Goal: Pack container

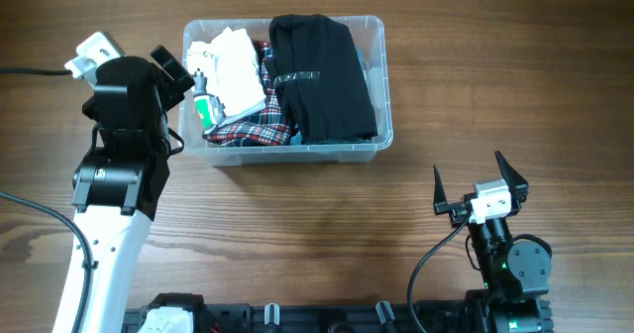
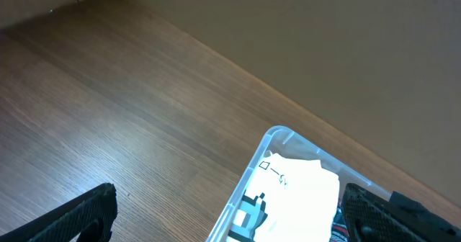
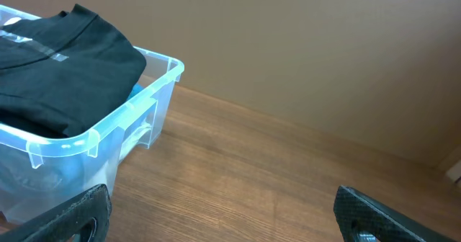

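A wood-grain table (image 1: 297, 224) meets a plain beige wall (image 3: 302, 47).

Left arm (image 1: 104, 204): rises from the lower left of the overhead frame, a white link first, then black joints toward the upper left.
Left gripper (image 1: 178, 72): upper left of the frame, angled toward the upper left, jaws spread wide, gripping nothing.
Left fingers (image 2: 83, 213): dark tips in the two bottom corners of the wrist view (only the tips show).
Right arm (image 1: 510, 264): black, folded compactly at the lower right of the overhead frame.
Right gripper (image 1: 468, 174): points up the frame, white block at its base, jaws wide apart, gripping nothing.
Right fingers (image 3: 72, 213): dark tips at the lower left and lower right edges of the wrist view.
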